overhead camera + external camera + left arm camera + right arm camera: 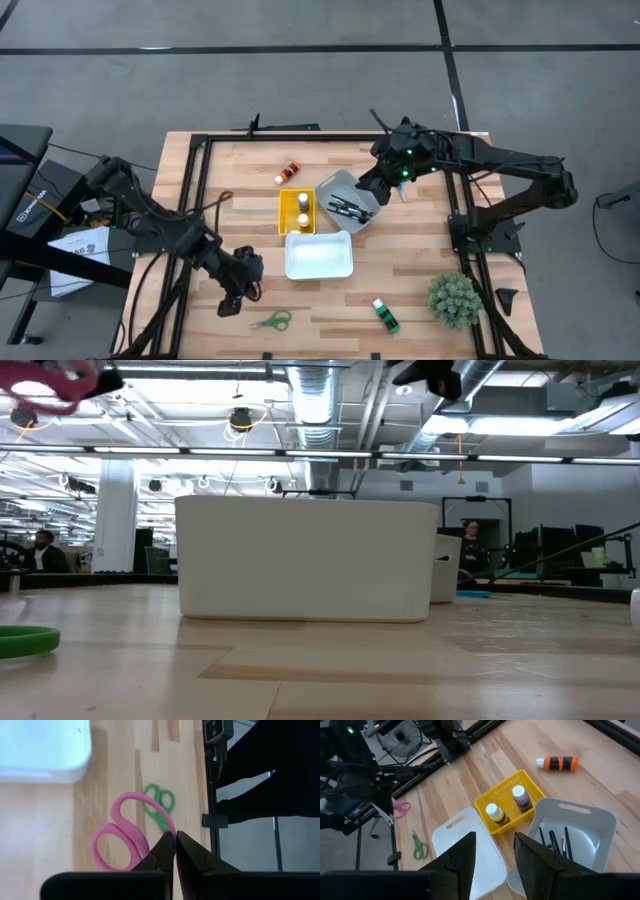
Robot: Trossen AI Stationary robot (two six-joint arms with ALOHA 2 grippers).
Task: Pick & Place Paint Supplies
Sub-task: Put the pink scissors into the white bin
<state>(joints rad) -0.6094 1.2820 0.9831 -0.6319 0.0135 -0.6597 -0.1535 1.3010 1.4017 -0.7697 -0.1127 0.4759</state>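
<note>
Pink-handled scissors [117, 837] hang clear of the table with my left gripper [247, 278] shut on them, near the table's front left, above the green-handled scissors [272, 321] lying flat on the wood. My right gripper [495, 851] stands open and empty above the grey bin [348, 200], which holds thin dark paintbrushes [554, 840]. Two paint bottles [507, 805] stand in the yellow basket [297, 211]. An orange bottle [288, 172] lies at the back, and a green bottle [386, 315] lies at the front. My left gripper pinches the pink scissors between its two fingertips [165, 851], where the handle arms run together [169, 826]. The blades are hidden by the fingers. The fingers slant down. The two handle loops stick out past the fingertips, lifted clear of the table [50, 385].
A white bin [318, 254] stands in the middle of the table, right of my left gripper. A fuzzy green plant [455, 298] sits at the front right. Black frame rails [190, 180] border the tabletop. Bare wood lies between the white bin and the front edge.
</note>
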